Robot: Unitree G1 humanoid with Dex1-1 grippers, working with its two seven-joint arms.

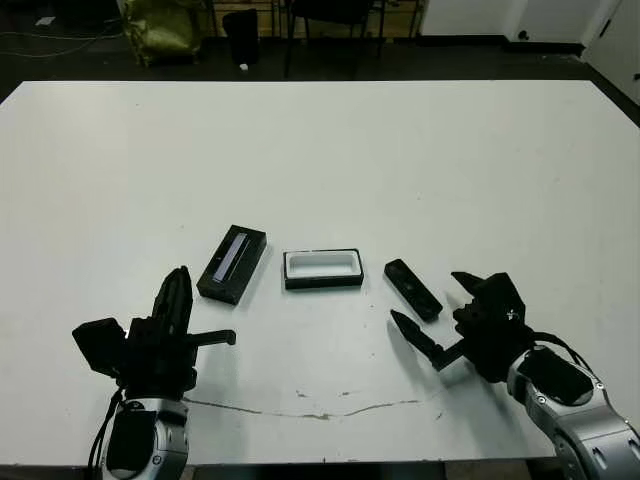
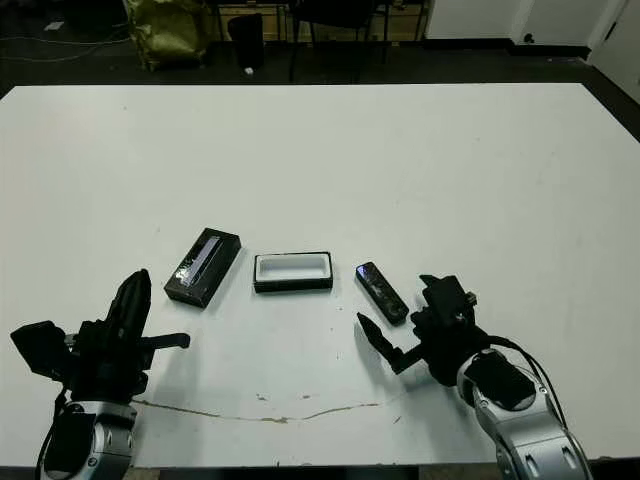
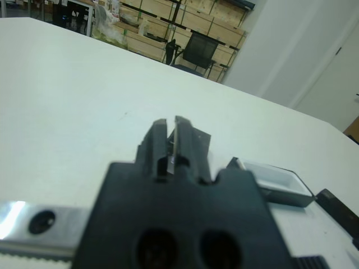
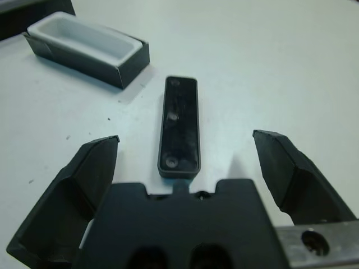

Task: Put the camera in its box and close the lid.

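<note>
Camera lies flat between the right gripper's spread fingers.

Glossy black camera, matt white table, white-lined box

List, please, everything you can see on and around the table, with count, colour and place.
Table: one, white, fills the view.
Lid: one, black with pale strip, left of the box.
Box: one, black with white lining, centre, empty.
Camera: one, black, right of the box, flat on the table.
Chair: one, black, beyond the table.
Left gripper: one, black, shut, near edge.
Right gripper: one, black, open, straddling the camera's near end.
</note>
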